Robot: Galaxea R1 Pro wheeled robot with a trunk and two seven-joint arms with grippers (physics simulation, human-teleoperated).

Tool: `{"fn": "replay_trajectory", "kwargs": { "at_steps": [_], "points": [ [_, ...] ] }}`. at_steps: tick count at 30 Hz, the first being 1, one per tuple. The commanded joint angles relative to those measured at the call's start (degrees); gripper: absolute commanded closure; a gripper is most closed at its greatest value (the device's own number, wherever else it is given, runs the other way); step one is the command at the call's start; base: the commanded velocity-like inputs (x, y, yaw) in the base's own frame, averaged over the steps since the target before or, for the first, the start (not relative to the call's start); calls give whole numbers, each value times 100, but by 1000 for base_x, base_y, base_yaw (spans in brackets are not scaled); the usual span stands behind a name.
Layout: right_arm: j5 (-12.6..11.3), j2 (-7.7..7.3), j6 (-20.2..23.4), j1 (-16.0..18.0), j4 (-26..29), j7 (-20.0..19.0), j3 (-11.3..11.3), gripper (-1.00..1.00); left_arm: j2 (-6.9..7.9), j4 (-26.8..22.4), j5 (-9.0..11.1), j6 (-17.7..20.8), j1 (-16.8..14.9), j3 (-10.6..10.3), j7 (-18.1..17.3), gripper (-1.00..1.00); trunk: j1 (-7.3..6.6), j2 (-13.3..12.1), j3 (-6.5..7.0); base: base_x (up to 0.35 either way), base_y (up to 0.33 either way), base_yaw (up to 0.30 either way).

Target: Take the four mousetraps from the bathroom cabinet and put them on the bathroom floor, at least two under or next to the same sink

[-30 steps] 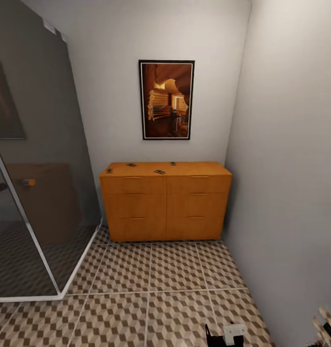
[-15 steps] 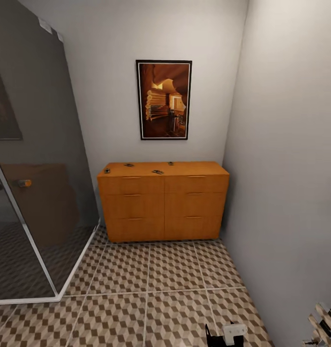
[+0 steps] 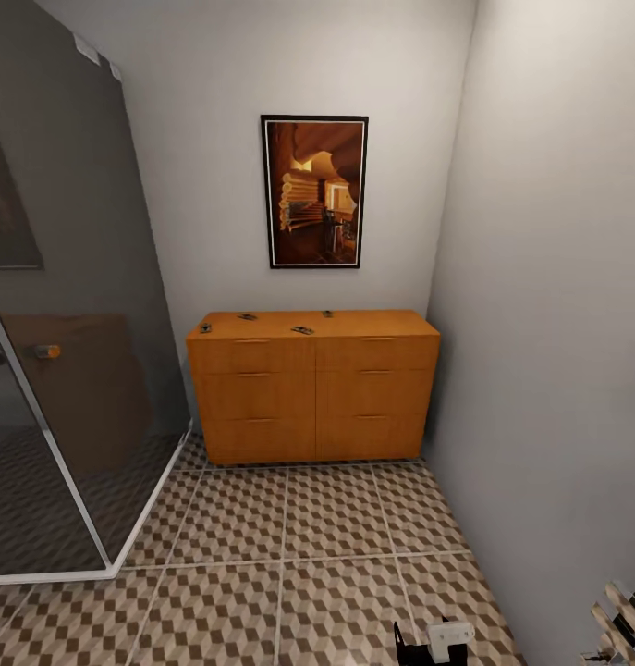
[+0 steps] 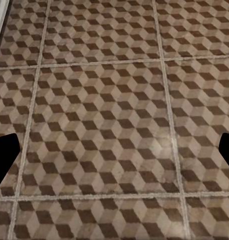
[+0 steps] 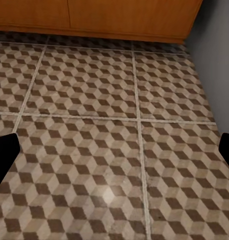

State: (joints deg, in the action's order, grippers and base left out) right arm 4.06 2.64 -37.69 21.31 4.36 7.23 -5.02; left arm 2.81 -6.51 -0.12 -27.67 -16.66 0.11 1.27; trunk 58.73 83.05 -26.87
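Orange-brown wooden cabinet [image 3: 313, 387] stands against the far wall, well ahead of both grippers, six drawers closed. Four mousetraps lie on its flat top: one at the far-left edge [image 3: 206, 326], one a little inboard [image 3: 248, 317], one near the front centre [image 3: 303, 330], one further back toward centre [image 3: 328, 314]. All four sit apart from one another; details too small to resolve.

Bathroom floor [image 3: 289, 555], cube-patterned tile with pale grout, lies directly beneath both grippers and runs up to the cabinet base.

Left gripper [image 4: 114, 150]: dark fingertips at opposite edges of the left wrist view, spread wide, nothing between them, tile below.

Right gripper [image 5: 114, 152]: fingertips likewise wide apart, nothing held; cabinet's lower front [image 5: 94, 17] lies ahead of it, grey wall alongside.

Framed picture [image 3: 314, 191] hangs above the cabinet. Glass shower enclosure [image 3: 67, 370] stands to the left of the grippers.
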Motion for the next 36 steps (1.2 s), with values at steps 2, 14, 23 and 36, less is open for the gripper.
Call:
{"fn": "replay_trajectory", "kwargs": {
  "at_steps": [2, 14, 23, 36],
  "points": [
    [42, 0, -4, 4, -5, 61, -34, -100, 0, 5, -4, -19, -4, -3, 13, -100, 0, 3, -6, 0, 0, 0],
    [42, 0, -1, 4, -5, 68, -34, -100, 0, 4, -1, -19, -4, -3, 13, -100, 0, 3, -6, 0, 0, 37],
    [42, 0, -1, 4, -5, 68, -34, -100, 1, 2, 3, -19, -4, -3, 13, -100, 0, 3, -6, 38, 0, 73],
    [42, 0, -1, 4, -5, 68, -34, -100, 0, 3, 3, -19, -4, -3, 13, -100, 0, 3, -6, 110, 0, 5]
  ]
}}
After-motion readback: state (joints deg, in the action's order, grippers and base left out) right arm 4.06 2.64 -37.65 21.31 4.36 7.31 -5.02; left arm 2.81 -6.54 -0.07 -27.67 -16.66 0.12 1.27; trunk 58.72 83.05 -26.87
